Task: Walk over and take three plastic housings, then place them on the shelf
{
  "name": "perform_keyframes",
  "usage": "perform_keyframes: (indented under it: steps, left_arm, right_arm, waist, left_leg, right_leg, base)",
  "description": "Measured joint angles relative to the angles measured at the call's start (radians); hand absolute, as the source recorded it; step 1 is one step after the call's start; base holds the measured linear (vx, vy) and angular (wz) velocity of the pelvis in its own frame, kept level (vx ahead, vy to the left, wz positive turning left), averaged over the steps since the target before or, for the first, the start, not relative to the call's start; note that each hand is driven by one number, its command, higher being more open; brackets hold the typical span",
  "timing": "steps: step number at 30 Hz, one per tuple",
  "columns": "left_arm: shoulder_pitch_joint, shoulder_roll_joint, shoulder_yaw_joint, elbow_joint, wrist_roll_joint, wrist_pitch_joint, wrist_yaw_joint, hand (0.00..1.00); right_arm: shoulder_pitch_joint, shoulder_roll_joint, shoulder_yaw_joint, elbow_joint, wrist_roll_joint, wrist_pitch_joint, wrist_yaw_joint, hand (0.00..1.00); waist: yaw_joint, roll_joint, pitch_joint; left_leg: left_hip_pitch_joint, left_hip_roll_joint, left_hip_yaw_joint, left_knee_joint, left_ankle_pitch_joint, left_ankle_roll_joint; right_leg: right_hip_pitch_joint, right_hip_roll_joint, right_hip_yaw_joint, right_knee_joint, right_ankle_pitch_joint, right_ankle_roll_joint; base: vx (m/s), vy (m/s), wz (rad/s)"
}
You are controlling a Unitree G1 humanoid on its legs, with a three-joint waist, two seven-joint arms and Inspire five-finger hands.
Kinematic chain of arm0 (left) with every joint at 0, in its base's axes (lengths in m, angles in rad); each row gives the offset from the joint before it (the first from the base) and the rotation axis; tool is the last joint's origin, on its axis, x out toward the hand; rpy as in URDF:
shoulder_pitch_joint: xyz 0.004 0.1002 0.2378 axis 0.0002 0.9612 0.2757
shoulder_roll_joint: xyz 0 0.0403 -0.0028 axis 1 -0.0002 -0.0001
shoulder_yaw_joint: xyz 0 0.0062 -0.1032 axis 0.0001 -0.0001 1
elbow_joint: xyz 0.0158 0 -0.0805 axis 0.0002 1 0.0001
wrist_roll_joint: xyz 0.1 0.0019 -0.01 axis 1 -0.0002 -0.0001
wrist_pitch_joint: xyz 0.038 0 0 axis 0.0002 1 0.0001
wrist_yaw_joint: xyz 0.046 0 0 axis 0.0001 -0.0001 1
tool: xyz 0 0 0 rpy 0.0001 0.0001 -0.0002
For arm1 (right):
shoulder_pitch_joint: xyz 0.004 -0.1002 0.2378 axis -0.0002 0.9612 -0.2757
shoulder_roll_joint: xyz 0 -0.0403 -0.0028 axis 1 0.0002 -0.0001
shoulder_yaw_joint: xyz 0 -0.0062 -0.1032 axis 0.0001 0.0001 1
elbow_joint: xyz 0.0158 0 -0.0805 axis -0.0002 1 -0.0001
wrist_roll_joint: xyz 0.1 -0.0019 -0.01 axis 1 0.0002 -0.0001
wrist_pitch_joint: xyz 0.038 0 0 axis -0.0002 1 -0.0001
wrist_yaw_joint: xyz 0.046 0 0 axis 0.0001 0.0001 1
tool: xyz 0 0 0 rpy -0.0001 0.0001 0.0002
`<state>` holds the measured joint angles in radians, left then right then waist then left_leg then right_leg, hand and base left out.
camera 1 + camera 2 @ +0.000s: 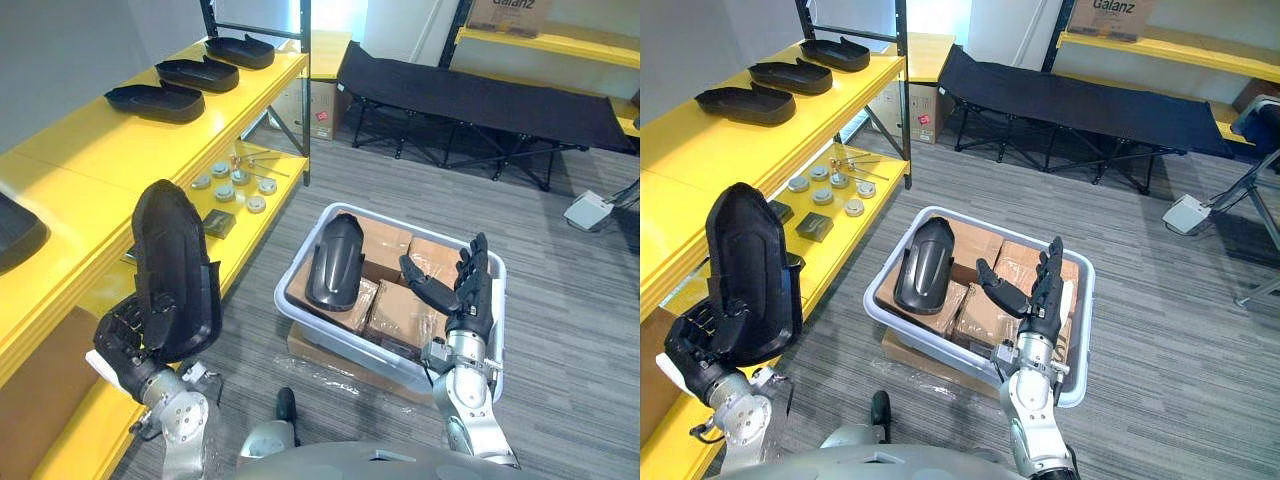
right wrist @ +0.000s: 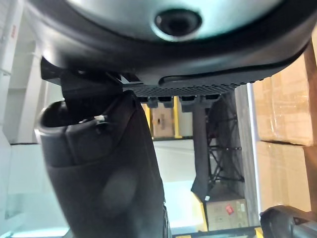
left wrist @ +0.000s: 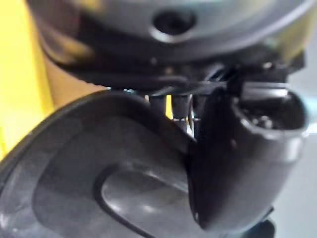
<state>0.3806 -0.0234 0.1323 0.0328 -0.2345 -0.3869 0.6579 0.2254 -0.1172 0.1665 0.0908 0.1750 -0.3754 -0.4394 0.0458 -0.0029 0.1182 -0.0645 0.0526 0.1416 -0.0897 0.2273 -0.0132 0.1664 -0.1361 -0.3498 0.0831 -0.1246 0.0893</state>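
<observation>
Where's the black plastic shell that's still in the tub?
In the left eye view the black shell lies on brown boxes at the left end of the grey tub, with the open right robot hand to its right.

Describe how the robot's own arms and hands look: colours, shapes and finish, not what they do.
Both forearms are silver-grey metal: the left forearm shows a round, disc-like wrist joint, the right forearm a smooth tube topped by a blocky wrist. The left hand and right hand are black, each with slim fingers in a row and a thicker thumb.
</observation>
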Motion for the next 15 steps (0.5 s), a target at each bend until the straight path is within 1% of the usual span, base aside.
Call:
perform_keyframes:
  steps: [1,3,4,5,6,7,8,9,10,11,12,13,14,15]
  left_arm:
    - [0.036,-0.024,-0.011,-0.080,-0.069,-0.013,-0.054,0.00]
    - [0.063,-0.032,-0.020,-0.134,-0.082,-0.028,-0.077,0.00]
    - [0.079,-0.036,-0.020,-0.172,-0.083,-0.032,-0.093,0.00]
    - [0.095,-0.037,-0.019,-0.200,-0.095,-0.042,-0.107,0.00]
    - [0.102,-0.038,-0.018,-0.210,-0.121,-0.052,-0.128,0.00]
    - [0.106,-0.038,-0.020,-0.225,-0.161,-0.058,-0.164,0.00]
    - [0.091,-0.036,-0.030,-0.228,-0.187,-0.059,-0.202,0.00]
    - [0.081,-0.030,-0.041,-0.228,-0.205,-0.062,-0.222,0.00]
    - [0.077,-0.028,-0.055,-0.228,-0.227,-0.074,-0.259,0.00]
    - [0.084,-0.027,-0.072,-0.227,-0.243,-0.090,-0.293,0.00]
    - [0.086,-0.027,-0.073,-0.227,-0.244,-0.091,-0.294,0.00]
    - [0.087,-0.026,-0.073,-0.227,-0.246,-0.092,-0.300,0.00]
    - [0.097,-0.022,-0.076,-0.227,-0.251,-0.093,-0.315,0.00]
    - [0.102,0.000,-0.089,-0.228,-0.271,-0.093,-0.324,0.00]
  right_arm:
    - [-0.002,0.006,0.007,0.016,0.023,0.016,0.036,1.00]
    - [-0.005,0.007,0.025,0.024,0.045,0.045,0.051,1.00]
    - [-0.005,0.006,0.052,0.028,0.051,0.069,0.061,1.00]
    - [-0.004,0.007,0.085,0.031,0.050,0.091,0.061,1.00]
    - [-0.004,0.008,0.103,0.031,0.048,0.103,0.060,1.00]
    - [-0.004,0.009,0.130,0.030,0.045,0.118,0.057,1.00]
    - [-0.005,0.009,0.138,0.029,0.030,0.131,0.048,1.00]
    - [-0.006,0.008,0.137,0.028,0.026,0.134,0.037,1.00]
    - [-0.010,0.008,0.136,0.028,0.025,0.138,0.022,1.00]
    - [-0.022,0.003,0.126,0.028,0.014,0.147,-0.001,1.00]
    - [-0.021,0.000,0.121,0.028,0.007,0.147,-0.009,1.00]
    - [-0.021,0.000,0.113,0.028,-0.005,0.147,-0.017,1.00]
    - [-0.021,-0.006,0.110,0.029,-0.006,0.147,-0.023,1.00]
    - [-0.022,-0.002,0.110,0.025,-0.008,0.143,-0.025,1.00]
  waist:
    - [0.010,0.003,0.002]
    - [0.018,0.004,0.002]
    - [0.035,0.007,0.007]
    - [0.044,0.011,0.010]
    - [0.044,0.014,0.011]
    - [0.045,0.026,0.016]
    - [0.044,0.021,0.019]
    - [0.043,0.017,0.026]
    - [0.054,0.005,0.034]
    - [0.069,0.023,0.036]
    - [0.069,0.025,0.035]
    - [0.065,0.032,0.038]
    - [0.068,0.039,0.043]
    - [0.066,0.024,0.045]
  left_leg:
    - [-0.012,-0.008,-0.036,0.000,0.000,-0.001]
    - [-0.029,-0.012,-0.076,0.000,0.007,-0.009]
    - [-0.039,-0.015,-0.107,0.000,0.014,-0.020]
    - [-0.049,-0.020,-0.136,0.000,0.020,-0.027]
    - [-0.056,-0.027,-0.145,0.000,0.019,-0.025]
    - [-0.077,-0.031,-0.124,0.001,0.000,-0.006]
    - [-0.104,-0.033,-0.067,0.015,-0.054,0.029]
    - [-0.126,-0.032,-0.026,0.034,-0.088,0.036]
    - [-0.158,-0.019,0.057,0.061,-0.113,0.043]
    - [-0.188,0.019,0.164,0.126,-0.114,0.047]
    - [-0.190,0.028,0.185,0.149,-0.113,0.047]
    - [-0.187,0.029,0.203,0.155,-0.097,0.041]
    - [-0.166,0.026,0.211,0.142,-0.022,0.076]
    - [-0.141,0.003,0.226,0.111,-0.023,0.094]
  right_leg:
    - [0.006,0.002,-0.031,0.000,-0.002,0.000]
    - [0.008,0.002,-0.067,0.002,-0.007,0.000]
    - [0.013,0.006,-0.094,0.004,-0.011,0.000]
    - [0.025,0.016,-0.128,0.007,-0.017,0.001]
    - [0.032,0.019,-0.155,0.009,-0.018,0.004]
    - [0.049,0.024,-0.216,0.011,-0.021,0.011]
    - [0.060,0.025,-0.297,-0.003,-0.019,0.013]
    - [0.065,0.016,-0.335,-0.008,-0.018,0.014]
    - [0.063,0.007,-0.380,-0.017,-0.019,0.014]
    - [0.064,-0.001,-0.427,-0.013,-0.040,0.009]
    - [0.068,-0.003,-0.440,-0.011,-0.044,0.014]
    - [0.077,-0.008,-0.449,0.004,-0.054,0.023]
    - [0.090,-0.019,-0.439,0.031,-0.069,0.038]
    - [0.089,-0.042,-0.409,0.039,-0.069,0.038]
  base:
    - [-0.02,-0.009,0.43]
    - [-0.02,-0.034,0.63]
    - [-0.02,-0.072,0.83]
    - [-0.02,-0.072,0.87]
    - [-0.02,-0.077,1.19]
    - [-0.03,-0.060,1.64]
    - [-0.06,-0.056,1.82]
    - [-0.08,-0.015,1.74]
    - [-0.06,0.017,1.45]
    - [-0.03,0.038,1.18]
    - [0.03,0.029,0.89]
    - [0.07,0.043,0.37]
    - [0.08,0.068,0.15]
    - [0.06,0.078,-0.11]
